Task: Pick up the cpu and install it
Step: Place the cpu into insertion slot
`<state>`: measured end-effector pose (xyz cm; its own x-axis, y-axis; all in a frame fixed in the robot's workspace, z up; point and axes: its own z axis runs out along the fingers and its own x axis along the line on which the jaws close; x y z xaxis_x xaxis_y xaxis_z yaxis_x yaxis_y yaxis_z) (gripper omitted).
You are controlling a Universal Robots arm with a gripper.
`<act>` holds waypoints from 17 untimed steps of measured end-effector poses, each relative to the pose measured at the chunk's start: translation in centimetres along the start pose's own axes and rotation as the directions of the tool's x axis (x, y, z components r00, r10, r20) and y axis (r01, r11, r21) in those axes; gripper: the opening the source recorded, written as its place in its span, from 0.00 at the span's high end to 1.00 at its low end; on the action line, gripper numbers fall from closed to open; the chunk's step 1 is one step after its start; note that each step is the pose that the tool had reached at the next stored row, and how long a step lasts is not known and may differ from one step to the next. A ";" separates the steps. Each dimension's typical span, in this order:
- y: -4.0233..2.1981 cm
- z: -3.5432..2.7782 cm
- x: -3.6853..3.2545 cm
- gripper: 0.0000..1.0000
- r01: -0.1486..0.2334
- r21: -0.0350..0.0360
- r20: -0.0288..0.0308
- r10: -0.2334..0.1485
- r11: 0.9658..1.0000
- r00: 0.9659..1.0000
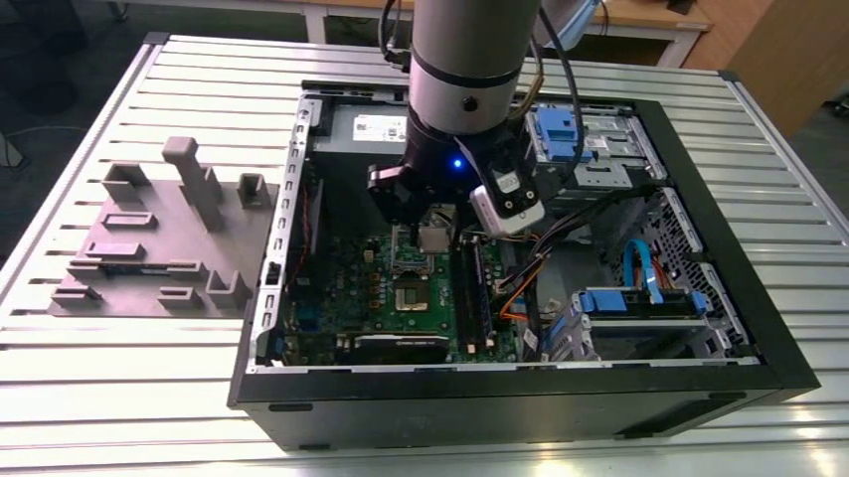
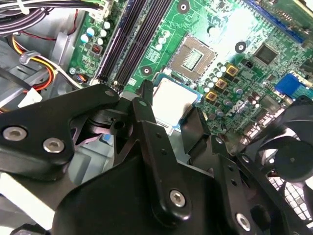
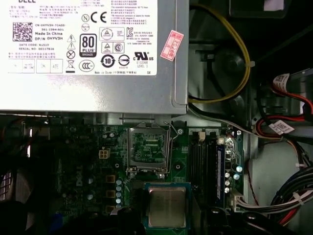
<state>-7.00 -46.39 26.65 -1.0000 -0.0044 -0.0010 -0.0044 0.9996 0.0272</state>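
fingers (image 2: pixel 146 110) clamp cpu (image 2: pixel 171 98) edges, open socket (image 3: pixel 148 147) near

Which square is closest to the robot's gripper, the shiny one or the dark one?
The shiny silver cpu, held in the gripper. The dark socket with its silver frame sits apart on the green motherboard, empty.
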 end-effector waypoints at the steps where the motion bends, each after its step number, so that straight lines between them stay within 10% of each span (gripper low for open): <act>1: 0.00 0.00 0.00 0.53 0.000 0.000 0.000 0.000 1.000 1.000; 17: -0.01 0.39 0.01 0.53 0.007 0.000 -0.001 -0.007 1.000 1.000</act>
<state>-7.01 -46.39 26.27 -0.9999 -0.0116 -0.0004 -0.0116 0.9996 0.0274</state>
